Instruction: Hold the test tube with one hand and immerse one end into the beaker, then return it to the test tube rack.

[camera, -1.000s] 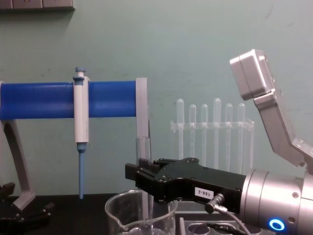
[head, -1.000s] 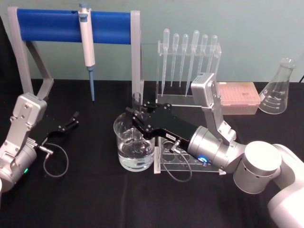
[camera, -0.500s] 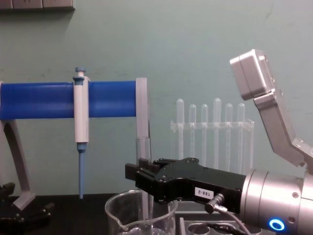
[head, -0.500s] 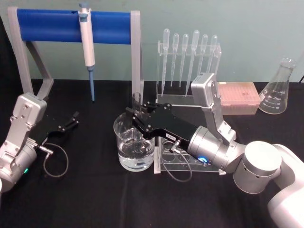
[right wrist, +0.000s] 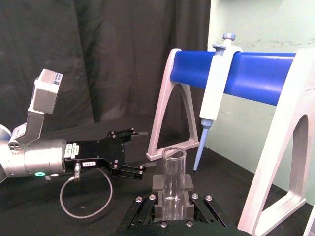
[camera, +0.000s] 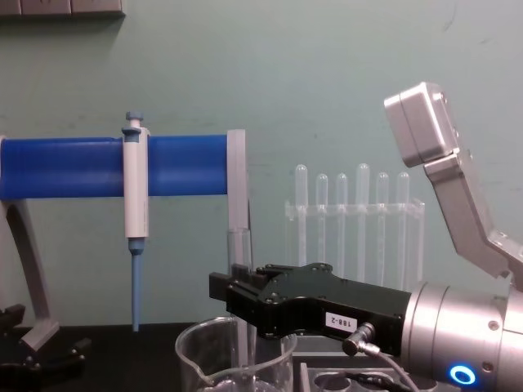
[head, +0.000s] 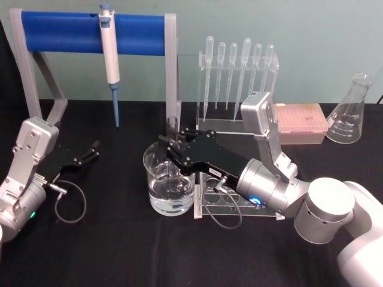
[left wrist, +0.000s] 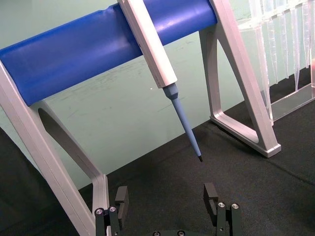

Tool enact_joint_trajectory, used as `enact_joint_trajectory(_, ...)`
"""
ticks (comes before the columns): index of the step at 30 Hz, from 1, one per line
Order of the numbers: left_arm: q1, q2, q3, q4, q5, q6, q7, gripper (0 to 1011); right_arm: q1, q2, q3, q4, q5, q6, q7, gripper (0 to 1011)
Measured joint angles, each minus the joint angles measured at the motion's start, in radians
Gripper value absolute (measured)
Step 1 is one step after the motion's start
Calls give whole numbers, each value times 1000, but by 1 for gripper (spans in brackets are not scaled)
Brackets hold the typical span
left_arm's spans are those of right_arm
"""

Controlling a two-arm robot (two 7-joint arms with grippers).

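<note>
- Idly, the left black two-fingered gripper (head: 90, 150) rests well left of the right black blocky claw (head: 172, 142), fingers spread and empty.
- Directly beneath the claw's tips stands the wide clear glass beaker (head: 151, 173), holding water.
- That claw is clenched on the long clear glass test tube (camera: 239, 245), which is upright with its lower end inside the beaker; I judge pickup done and dipping under way.
- Under the claw's body, the clear plastic rack with round holes (head: 222, 203) awaits the tube's return.

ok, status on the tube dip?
Right claw shut on test tube, lower end inside beaker. Left claw open, parked at left. Rack beside beaker, nothing between.
</note>
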Motion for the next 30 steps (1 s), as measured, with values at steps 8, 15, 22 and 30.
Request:
enact_joint_trajectory(8,0,0,0,0,0,0,0,1000,0,0,0,0,0,0,0,224)
enact_joint_trajectory(15,0,0,0,0,0,0,0,1000,0,0,0,0,0,0,0,224)
enact_joint_trajectory(22,0,0,0,0,0,0,0,1000,0,0,0,0,0,0,0,224)
enact_joint_trajectory(30,0,0,0,0,0,0,0,1000,0,0,0,0,0,0,0,225)
